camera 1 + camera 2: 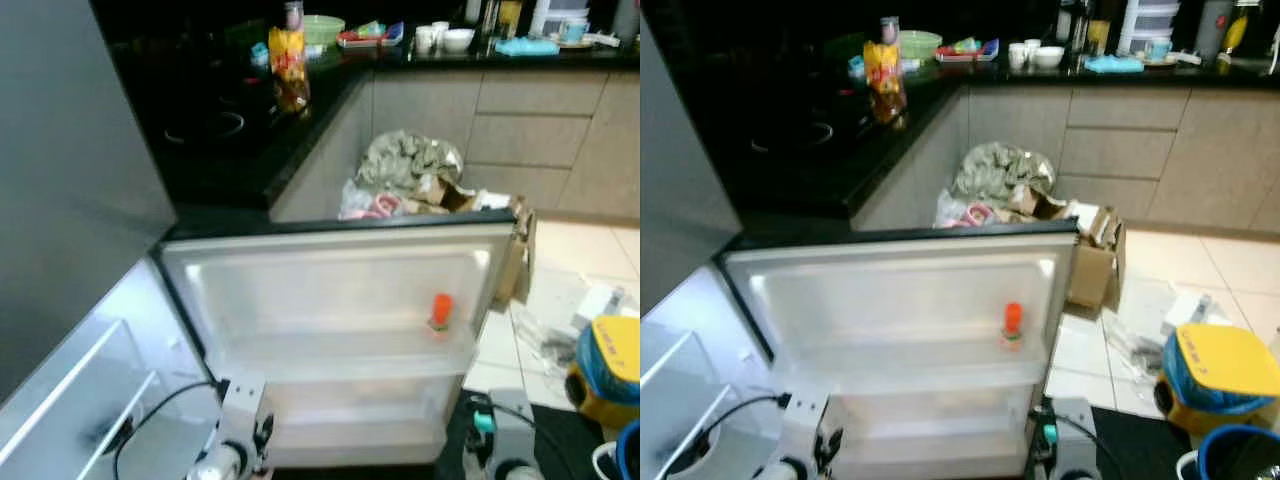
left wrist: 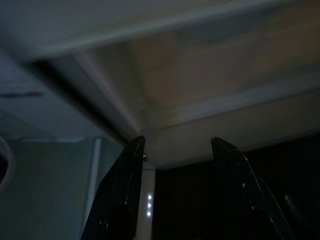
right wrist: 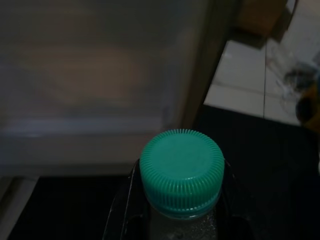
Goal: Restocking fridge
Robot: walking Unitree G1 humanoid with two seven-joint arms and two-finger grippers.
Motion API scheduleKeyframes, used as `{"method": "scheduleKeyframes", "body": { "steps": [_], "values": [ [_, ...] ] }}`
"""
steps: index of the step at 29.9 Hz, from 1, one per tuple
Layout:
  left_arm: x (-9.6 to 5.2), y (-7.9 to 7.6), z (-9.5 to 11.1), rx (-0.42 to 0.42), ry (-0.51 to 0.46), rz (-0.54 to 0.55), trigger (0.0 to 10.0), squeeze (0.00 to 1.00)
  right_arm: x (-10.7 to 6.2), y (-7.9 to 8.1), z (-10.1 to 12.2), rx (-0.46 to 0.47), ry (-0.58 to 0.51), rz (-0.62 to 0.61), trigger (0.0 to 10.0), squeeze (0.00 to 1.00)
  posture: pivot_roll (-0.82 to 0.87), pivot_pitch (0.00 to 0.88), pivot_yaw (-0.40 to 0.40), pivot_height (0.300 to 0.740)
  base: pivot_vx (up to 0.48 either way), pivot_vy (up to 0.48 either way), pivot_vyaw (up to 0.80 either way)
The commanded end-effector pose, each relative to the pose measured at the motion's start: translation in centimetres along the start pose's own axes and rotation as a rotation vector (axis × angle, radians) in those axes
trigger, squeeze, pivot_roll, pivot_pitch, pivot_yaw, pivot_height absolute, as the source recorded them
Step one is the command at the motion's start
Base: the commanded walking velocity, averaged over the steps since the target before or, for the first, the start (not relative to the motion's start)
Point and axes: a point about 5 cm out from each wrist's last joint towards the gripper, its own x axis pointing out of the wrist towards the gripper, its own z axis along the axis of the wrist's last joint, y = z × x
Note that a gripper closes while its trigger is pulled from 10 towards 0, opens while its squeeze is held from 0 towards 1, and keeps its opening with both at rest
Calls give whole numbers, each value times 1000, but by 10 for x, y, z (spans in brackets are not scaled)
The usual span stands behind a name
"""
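Observation:
The fridge door (image 1: 340, 290) stands open in front of me, its white inner side and shelves facing me. A small bottle with an orange cap (image 1: 441, 310) stands on the door's upper shelf. My right gripper (image 3: 181, 202) is low by the door's right edge, shut on a clear bottle with a green cap (image 3: 181, 170); that cap (image 1: 484, 421) also peeks out above my right arm. My left gripper (image 2: 178, 141) is open and holds nothing, down at the corner where the door meets the fridge body.
Lit fridge shelves (image 1: 90, 390) are at the left. A black counter (image 1: 230, 130) behind the door carries a snack bag (image 1: 288, 60) and dishes. A cardboard box of rubbish (image 1: 420, 175) stands behind the door. A yellow and blue object (image 1: 610, 370) sits on the tiled floor at the right.

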Motion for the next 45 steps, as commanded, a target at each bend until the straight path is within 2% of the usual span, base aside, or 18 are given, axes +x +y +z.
{"method": "scheduleKeyframes", "body": {
  "steps": [1,3,8,13,19,25,26,30,45],
  "values": [
    [0,4,3,-8,-13,6,10000,0,0,7,-3,8,9,24,10000,0,-70,4,31,740,0,480,0],
    [1,3,5,31,-22,-3,10000,0,-1,7,-5,10,10,24,10000,0,-70,4,31,740,0,201,0],
    [1,0,5,24,-18,-25,10000,0,-2,7,-8,14,12,24,10000,0,-76,13,40,740,0,0,0],
    [2,-5,7,54,-29,-58,10000,0,-3,6,-10,20,12,20,10000,0,-77,15,43,740,0,0,0],
    [3,-9,9,94,-36,-78,10000,0,-4,6,-11,22,12,17,10000,0,-75,17,43,740,0,-480,0],
    [2,-8,8,85,-33,-73,10000,0,-4,6,-12,21,12,17,10000,0,-76,15,44,740,0,-480,0],
    [3,-6,8,59,-29,-62,10000,0,-4,6,-12,20,12,18,10000,0,-76,14,44,740,0,0,0],
    [3,-1,10,77,-36,-16,10000,0,-4,6,-10,17,8,20,10000,0,-78,13,44,740,0,0,0],
    [1,-2,6,74,-31,-28,10000,0,-1,21,-2,1,-27,117,10000,0,-83,5,47,740,0,0,0]
  ]
}}
